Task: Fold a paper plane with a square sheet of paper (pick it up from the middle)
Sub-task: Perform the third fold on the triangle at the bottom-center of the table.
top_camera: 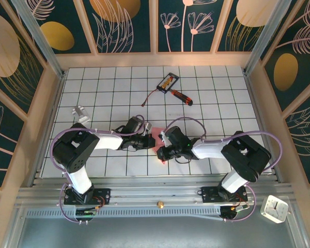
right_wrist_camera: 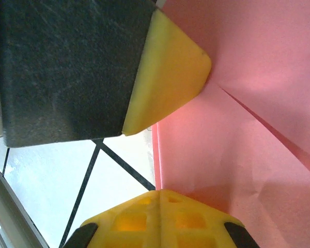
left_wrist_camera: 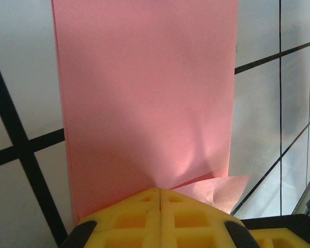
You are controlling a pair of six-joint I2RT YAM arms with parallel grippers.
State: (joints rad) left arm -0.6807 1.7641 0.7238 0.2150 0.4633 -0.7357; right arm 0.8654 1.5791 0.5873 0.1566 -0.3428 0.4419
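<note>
Item: folded pink sheet [left_wrist_camera: 144,93], held two-handed.
My left gripper [left_wrist_camera: 160,195] and my right gripper [right_wrist_camera: 159,195] each pinch its edge, jaws closed tight, over the tiled table [left_wrist_camera: 20,77].

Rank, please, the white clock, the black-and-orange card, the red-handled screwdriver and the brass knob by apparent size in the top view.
1. white clock
2. black-and-orange card and red-handled screwdriver: similar length, too close to rank
3. brass knob, clearly smallest
</note>
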